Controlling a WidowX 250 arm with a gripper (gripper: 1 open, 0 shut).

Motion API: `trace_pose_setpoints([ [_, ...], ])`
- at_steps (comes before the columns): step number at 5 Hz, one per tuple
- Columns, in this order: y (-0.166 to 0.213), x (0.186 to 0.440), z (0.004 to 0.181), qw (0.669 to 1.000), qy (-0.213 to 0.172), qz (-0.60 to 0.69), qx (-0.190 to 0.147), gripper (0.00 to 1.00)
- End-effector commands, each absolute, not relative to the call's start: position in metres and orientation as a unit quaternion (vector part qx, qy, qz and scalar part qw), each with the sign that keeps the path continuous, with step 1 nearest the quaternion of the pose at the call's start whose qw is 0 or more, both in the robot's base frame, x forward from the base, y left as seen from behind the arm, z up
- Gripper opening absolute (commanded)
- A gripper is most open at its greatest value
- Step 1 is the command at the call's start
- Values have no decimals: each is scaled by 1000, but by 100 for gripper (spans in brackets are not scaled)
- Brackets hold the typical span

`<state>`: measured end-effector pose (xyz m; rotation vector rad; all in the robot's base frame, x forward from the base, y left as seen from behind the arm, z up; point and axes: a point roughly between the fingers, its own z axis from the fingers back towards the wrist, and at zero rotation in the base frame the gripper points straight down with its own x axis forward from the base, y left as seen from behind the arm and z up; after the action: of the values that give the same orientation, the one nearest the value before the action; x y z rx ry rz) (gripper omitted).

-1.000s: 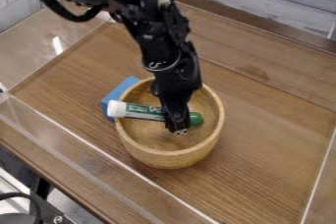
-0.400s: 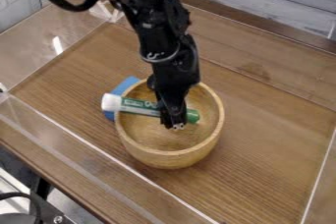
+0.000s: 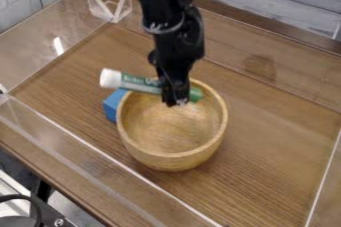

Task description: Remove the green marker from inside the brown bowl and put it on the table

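Observation:
The green marker (image 3: 135, 80), with its white cap end pointing left, hangs level just above the back rim of the brown bowl (image 3: 150, 150). My gripper (image 3: 174, 96) points straight down and is shut on the marker near its right end. The light-brown wooden bowl sits at the middle of the dark wood-grain table (image 3: 273, 107), and its inside shows only bare wood. The marker's left end sticks out past the bowl's rim, over the table.
A blue rectangular block (image 3: 112, 106) lies on the table against the bowl's left side, under the marker. Clear acrylic walls (image 3: 54, 141) border the tabletop on all sides.
The gripper has risen with the green marker in it. The marker came up from the bowl's floor to above the rim and shifted slightly left and back.

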<state>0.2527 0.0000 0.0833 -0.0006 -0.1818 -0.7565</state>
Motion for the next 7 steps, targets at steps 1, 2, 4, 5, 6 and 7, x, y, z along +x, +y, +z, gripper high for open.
trace_pose_setpoints([
  [1,16,271,112,928,-111,-354,29,0],
  [2,-1,262,113,923,-112,-366,17,0],
  [4,-31,246,112,912,-115,-394,-6,0],
  [5,-45,240,109,907,-115,-405,-16,0],
  [6,-60,234,102,902,-117,-415,-25,0],
  [7,-74,230,93,898,-118,-422,-29,0],
])
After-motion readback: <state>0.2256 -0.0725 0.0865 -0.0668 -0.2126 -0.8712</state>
